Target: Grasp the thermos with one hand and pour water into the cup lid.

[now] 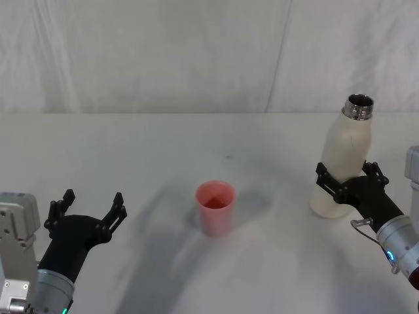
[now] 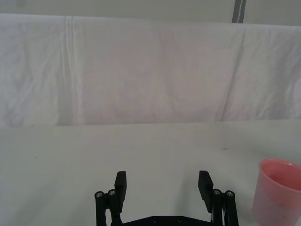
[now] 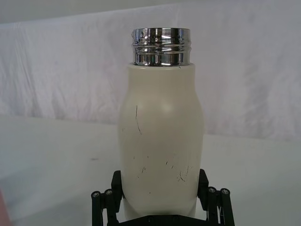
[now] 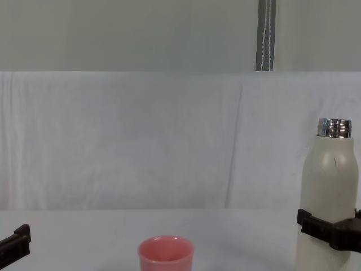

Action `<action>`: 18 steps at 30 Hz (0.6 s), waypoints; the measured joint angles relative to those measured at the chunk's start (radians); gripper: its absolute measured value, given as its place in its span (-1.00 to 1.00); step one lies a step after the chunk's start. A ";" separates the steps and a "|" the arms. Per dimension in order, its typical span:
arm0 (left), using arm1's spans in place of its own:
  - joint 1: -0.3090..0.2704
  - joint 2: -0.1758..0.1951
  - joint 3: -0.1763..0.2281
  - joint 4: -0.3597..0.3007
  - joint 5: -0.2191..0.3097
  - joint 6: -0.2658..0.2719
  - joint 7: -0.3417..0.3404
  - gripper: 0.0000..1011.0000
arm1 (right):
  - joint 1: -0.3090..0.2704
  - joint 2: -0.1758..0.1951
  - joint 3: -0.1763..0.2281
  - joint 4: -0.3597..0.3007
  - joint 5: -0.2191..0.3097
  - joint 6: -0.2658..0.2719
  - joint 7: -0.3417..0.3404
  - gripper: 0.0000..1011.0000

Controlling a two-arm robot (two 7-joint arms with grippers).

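Note:
The thermos, a tall cream-white bottle with an uncapped steel neck, stands on the table at the right. My right gripper is closed around its lower body, one finger pressed against each side. In the chest view the thermos is upright with a black finger at its flank. The cup lid, a small pink cup, stands upright at the table's middle, left of the thermos. My left gripper hovers open and empty at the near left, with the cup lid off to one side of it.
The white table ends at a white draped backdrop. Bare surface lies between the cup lid and the thermos. A grey vertical pole rises behind the backdrop.

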State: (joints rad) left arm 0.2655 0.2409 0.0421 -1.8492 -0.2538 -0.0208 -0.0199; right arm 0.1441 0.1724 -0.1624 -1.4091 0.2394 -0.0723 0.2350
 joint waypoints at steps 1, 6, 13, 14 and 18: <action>0.000 0.000 0.000 0.000 0.000 0.000 0.000 0.98 | 0.002 0.001 0.000 0.004 0.000 -0.003 0.000 0.88; 0.000 0.000 0.000 0.000 0.000 0.000 0.000 0.98 | 0.005 0.002 0.000 0.016 -0.002 -0.013 -0.002 0.88; 0.000 0.000 0.000 0.000 0.000 0.000 0.000 0.98 | 0.010 0.002 0.000 0.027 -0.004 -0.023 -0.002 0.88; 0.000 0.000 0.000 0.000 0.000 0.000 0.000 0.98 | 0.010 0.001 0.000 0.028 -0.004 -0.023 -0.002 0.88; 0.000 0.000 0.000 0.000 0.000 0.000 0.000 0.98 | 0.014 0.000 0.000 0.035 -0.004 -0.027 0.000 0.88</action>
State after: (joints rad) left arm 0.2655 0.2410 0.0421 -1.8492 -0.2538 -0.0208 -0.0199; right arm 0.1577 0.1727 -0.1628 -1.3743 0.2352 -0.0997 0.2348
